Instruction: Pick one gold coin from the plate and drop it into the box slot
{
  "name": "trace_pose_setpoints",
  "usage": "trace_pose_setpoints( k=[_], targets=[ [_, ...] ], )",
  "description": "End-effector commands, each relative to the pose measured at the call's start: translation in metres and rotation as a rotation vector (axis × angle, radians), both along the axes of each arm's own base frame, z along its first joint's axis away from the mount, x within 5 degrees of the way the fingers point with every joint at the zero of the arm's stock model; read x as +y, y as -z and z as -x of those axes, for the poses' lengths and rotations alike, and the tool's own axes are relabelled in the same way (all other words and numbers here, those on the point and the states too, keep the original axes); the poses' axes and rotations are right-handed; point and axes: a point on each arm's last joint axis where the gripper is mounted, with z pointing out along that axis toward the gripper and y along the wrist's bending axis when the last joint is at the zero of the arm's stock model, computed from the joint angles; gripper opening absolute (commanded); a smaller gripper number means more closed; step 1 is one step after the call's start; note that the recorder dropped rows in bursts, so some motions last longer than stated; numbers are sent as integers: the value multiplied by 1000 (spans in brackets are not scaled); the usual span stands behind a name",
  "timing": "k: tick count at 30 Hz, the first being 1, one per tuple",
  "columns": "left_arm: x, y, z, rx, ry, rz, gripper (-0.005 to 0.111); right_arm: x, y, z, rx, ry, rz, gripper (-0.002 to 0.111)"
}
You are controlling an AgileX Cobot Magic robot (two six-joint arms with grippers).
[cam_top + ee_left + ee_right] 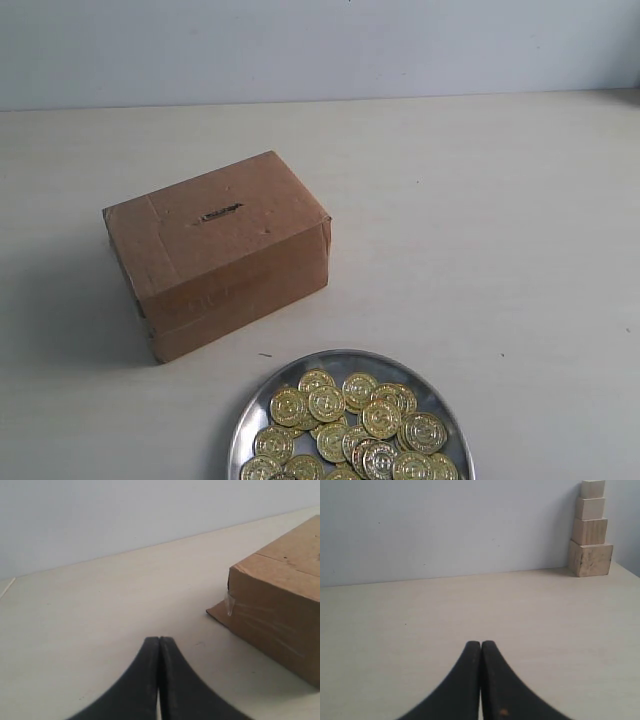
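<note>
The brown cardboard box (220, 250) stands left of centre on the table, its dark slot (219, 213) on the top face. In front of it the silver plate (345, 359) holds several gold coins (327, 402) and is cut off by the lower edge. Neither gripper shows in the exterior view. In the left wrist view my left gripper (159, 640) is shut and empty, well above bare table, with a corner of the box (280, 610) off to one side. My right gripper (481, 644) is shut and empty over bare table, facing the wall.
A stack of wooden blocks (590, 530) stands against the wall in the right wrist view. The pale tabletop (500, 230) stretches to the right of the box and behind it.
</note>
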Motion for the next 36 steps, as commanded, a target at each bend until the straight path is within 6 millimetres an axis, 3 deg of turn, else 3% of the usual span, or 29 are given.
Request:
trace_pose_setpoints(
  k=[1, 3, 36],
  targets=[
    [0, -1, 0, 12, -62, 248, 0, 0, 2, 0, 5, 3, 16, 0],
    [0, -1, 0, 17, -77, 308, 0, 0, 2, 0, 5, 3, 16, 0],
    [0, 1, 1, 33, -71, 277, 0, -1, 9, 2, 87, 12, 10, 0]
  ],
)
